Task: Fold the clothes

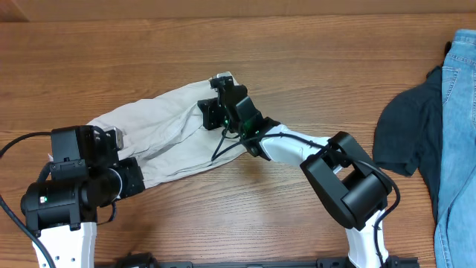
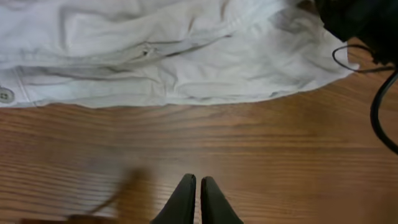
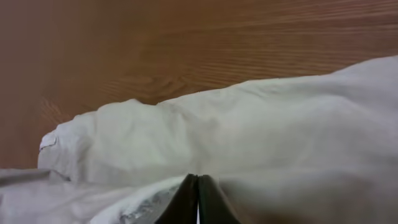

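The clothes, a pair of cream shorts (image 1: 160, 130), lie crumpled on the wooden table, running from the left up toward the centre. My right gripper (image 1: 221, 83) is at their upper right end. In the right wrist view its fingertips (image 3: 198, 178) are pressed together just over the cream cloth (image 3: 249, 137), with none of it pinched at the tips. My left gripper (image 2: 198, 180) hangs shut over bare wood just in front of the shorts' near edge (image 2: 186, 93), touching nothing. Seen from overhead, the left gripper (image 1: 134, 177) sits by the shorts' lower left edge.
A dark navy garment (image 1: 405, 134) and blue jeans (image 1: 457, 141) lie at the table's right side. The right arm (image 1: 290, 145) reaches across the middle, and its black cable (image 2: 379, 106) loops beside the shorts' right end.
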